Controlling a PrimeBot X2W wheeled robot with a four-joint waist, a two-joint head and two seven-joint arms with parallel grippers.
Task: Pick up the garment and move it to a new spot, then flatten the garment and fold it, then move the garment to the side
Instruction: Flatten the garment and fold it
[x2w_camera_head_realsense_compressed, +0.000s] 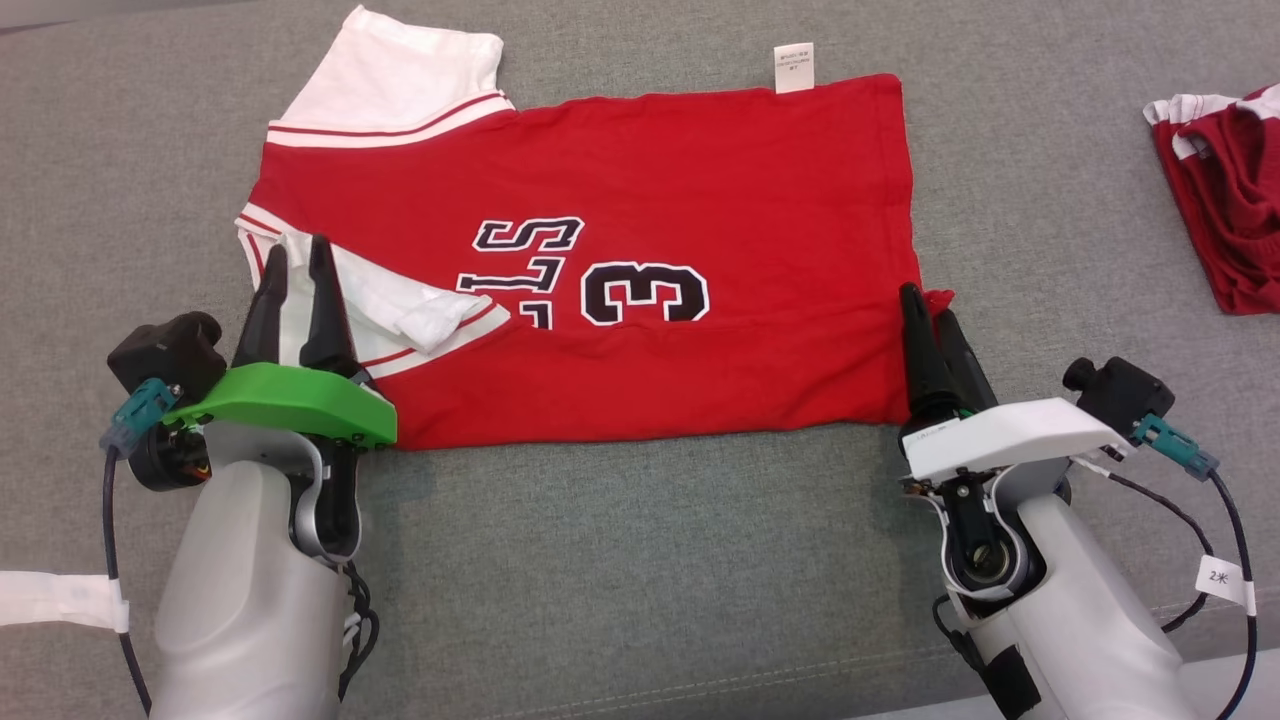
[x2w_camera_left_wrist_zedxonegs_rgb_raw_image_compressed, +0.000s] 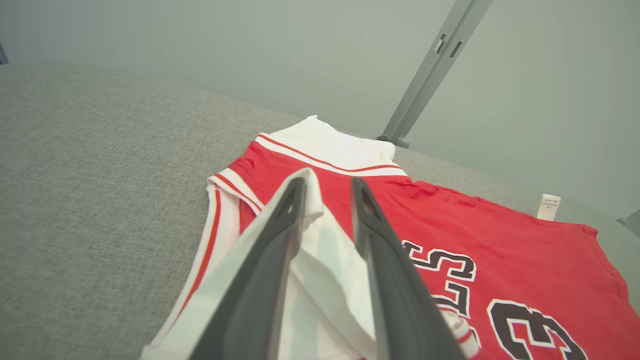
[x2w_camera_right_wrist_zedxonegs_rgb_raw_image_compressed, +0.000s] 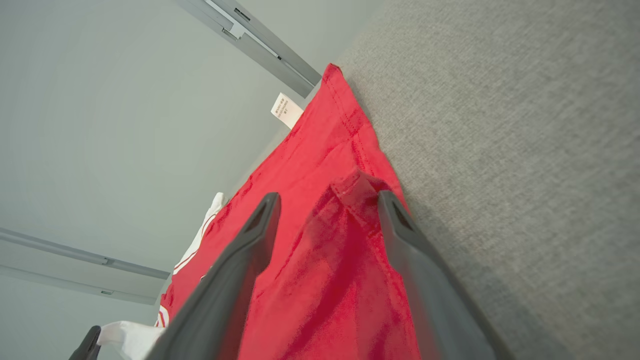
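Grey woven cloth is covering the whole surface (x2w_camera_head_realsense_compressed: 640, 560), and the garment (x2w_camera_head_realsense_compressed: 720, 200), a red jersey with white sleeves, is lying across its middle, collar end to the left and hem to the right. Its near half is lying doubled over the far half, so the fold is cutting off the near edge of the black number 3 (x2w_camera_head_realsense_compressed: 645, 295) and the lettering beside it. The far sleeve (x2w_camera_head_realsense_compressed: 400, 65) is spreading flat beyond the left shoulder. The near sleeve (x2w_camera_head_realsense_compressed: 405, 305) is lying turned in over the red cloth, hiding the start of the lettering. A second red-and-white garment (x2w_camera_head_realsense_compressed: 1225, 200) is sitting bunched at the far right edge, well apart from the jersey.

The left claw (x2w_camera_head_realsense_compressed: 298, 248) is hovering low at the near sleeve at the jersey's left end. Its fingers are standing a narrow gap apart with white cloth between them, and that cloth is riding up along one finger to its tip. Whether they are pinching it I cannot tell. The right claw (x2w_camera_head_realsense_compressed: 927, 303) is sitting at the near right corner of the hem, fingers parted wide and released, with the red corner (x2w_camera_right_wrist_zedxonegs_rgb_raw_image_compressed: 356, 184) poking up between them just beside one finger. A white care label (x2w_camera_head_realsense_compressed: 794, 67) is sticking out from the jersey's far edge, and a small white tag (x2w_camera_head_realsense_compressed: 1222, 578) is hanging on the right arm's cable.
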